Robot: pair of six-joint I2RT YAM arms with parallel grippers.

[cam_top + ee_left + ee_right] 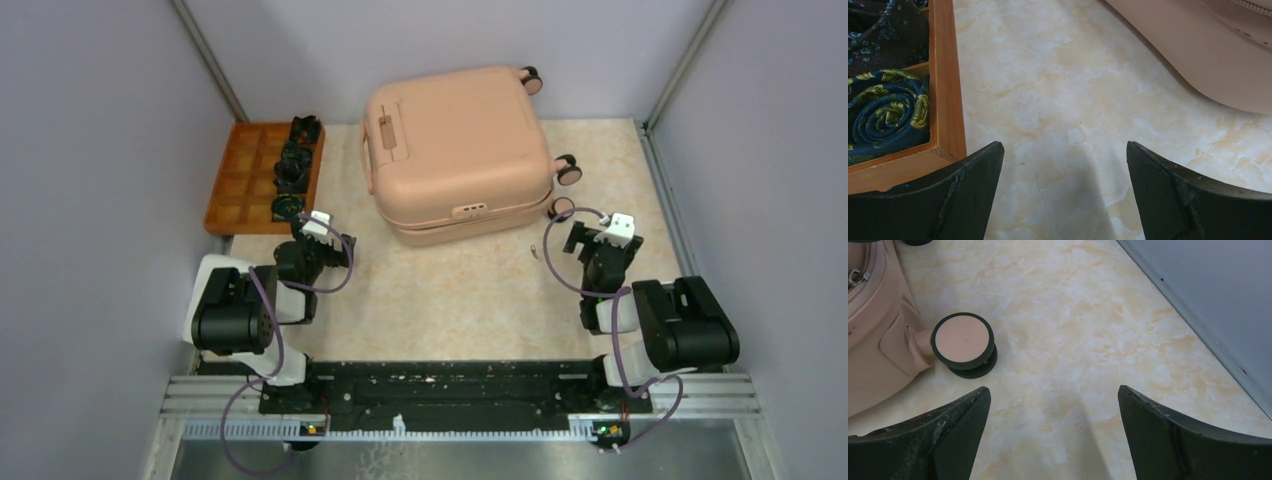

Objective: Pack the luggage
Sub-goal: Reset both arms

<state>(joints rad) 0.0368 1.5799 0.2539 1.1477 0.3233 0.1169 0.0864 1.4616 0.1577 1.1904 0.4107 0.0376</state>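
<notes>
L end effector [1063, 150] & R end effector [1053, 390] gape empty above worktop [450, 300]; luggage [460, 150] looks shut, so prob open it before fetching rolled ties [888, 110].

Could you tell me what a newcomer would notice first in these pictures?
The closed peach-pink luggage lies flat at the far middle of the table, dominating. Left of it, an orange tray holds dark rolled fabrics in its right column. The left gripper and right gripper stand open, empty, on either side.
</notes>
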